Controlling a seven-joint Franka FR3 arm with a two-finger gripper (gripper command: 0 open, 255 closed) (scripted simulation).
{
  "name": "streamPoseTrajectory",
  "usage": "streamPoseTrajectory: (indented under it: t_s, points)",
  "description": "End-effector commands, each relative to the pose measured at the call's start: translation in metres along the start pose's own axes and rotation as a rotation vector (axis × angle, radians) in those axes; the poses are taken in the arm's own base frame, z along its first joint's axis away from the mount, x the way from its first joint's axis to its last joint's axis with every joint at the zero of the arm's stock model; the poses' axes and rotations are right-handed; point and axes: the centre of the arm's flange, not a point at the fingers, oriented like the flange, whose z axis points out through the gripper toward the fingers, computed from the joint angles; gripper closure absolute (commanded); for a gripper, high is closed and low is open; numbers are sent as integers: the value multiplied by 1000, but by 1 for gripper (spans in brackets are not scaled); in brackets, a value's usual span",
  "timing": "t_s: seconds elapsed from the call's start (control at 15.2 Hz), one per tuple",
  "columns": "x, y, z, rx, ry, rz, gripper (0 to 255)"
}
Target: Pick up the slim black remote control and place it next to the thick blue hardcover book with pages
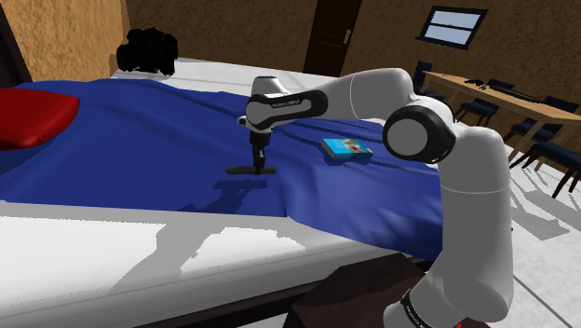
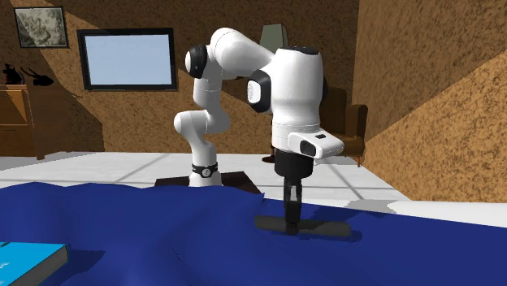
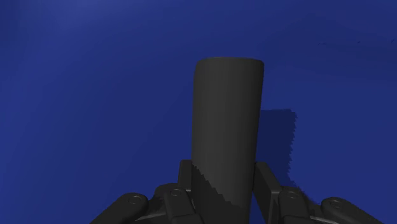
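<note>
The black tool (image 1: 258,166) clasped a slim, smooth, round-ended black remote (image 3: 228,114); wrinkled blue bedcover (image 1: 140,130) lay beneath, a thick blue book (image 1: 346,149) well apart.

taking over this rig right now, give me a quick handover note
Gripper: shut on the remote, fingers clasping its sides.
Remote: at the blue bedspread; cannot tell if it is lifted yet.
Book: lying on the bedspread, apart from the remote, toward the shoulder view's right.
Done: grasp.
Left: carry the remote over and set it beside the book.

open blanket (image 1: 300,166) between remote (image 1: 249,170) and book (image 1: 346,149)
</note>
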Motion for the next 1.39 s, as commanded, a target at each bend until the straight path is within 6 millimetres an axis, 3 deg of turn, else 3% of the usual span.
streamPoseTrajectory:
  t_s: [0.0,0.92,1.32]
  points:
    - [0,0,-11,0,0,0,255]
    - [0,-6,-81,0,0,0,255]
    - [-80,-4,-80,0,0,0,255]
